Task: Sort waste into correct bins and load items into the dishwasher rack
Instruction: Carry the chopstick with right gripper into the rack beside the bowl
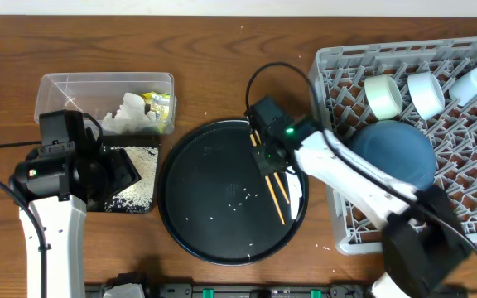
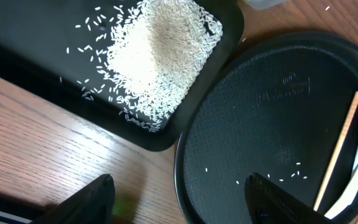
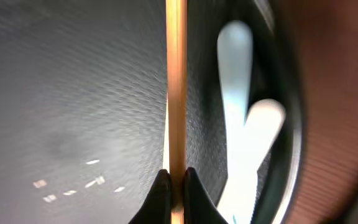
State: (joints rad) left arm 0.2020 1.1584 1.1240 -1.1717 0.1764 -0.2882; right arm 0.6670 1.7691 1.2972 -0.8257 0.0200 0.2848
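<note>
My right gripper (image 1: 269, 159) (image 3: 176, 179) is shut on a wooden chopstick (image 3: 176, 87) held above the round black tray (image 1: 214, 199). The chopsticks (image 1: 277, 197) run toward the tray's front right, and the white spoon (image 3: 236, 74) lies just beside them. My left gripper (image 2: 180, 198) stands open and empty, raised to the left of the round tray. Ahead of it, the shallow black tray (image 2: 36, 37) holds a pile of rice (image 2: 154, 56). White napkins (image 1: 127, 116) and a yellow-green wrapper (image 1: 160, 106) are in the clear tub (image 1: 65, 87). A few rice grains (image 1: 238, 194) dot the round tray.
The grey dishwasher rack (image 1: 338, 74) fills the right side, holding the dark-blue bowl (image 1: 396, 153) and pale cups (image 1: 383, 95) along its back. My right arm (image 1: 363, 186) crosses the rack's left edge. The black rice tray (image 1: 135, 178) touches the round tray's left rim.
</note>
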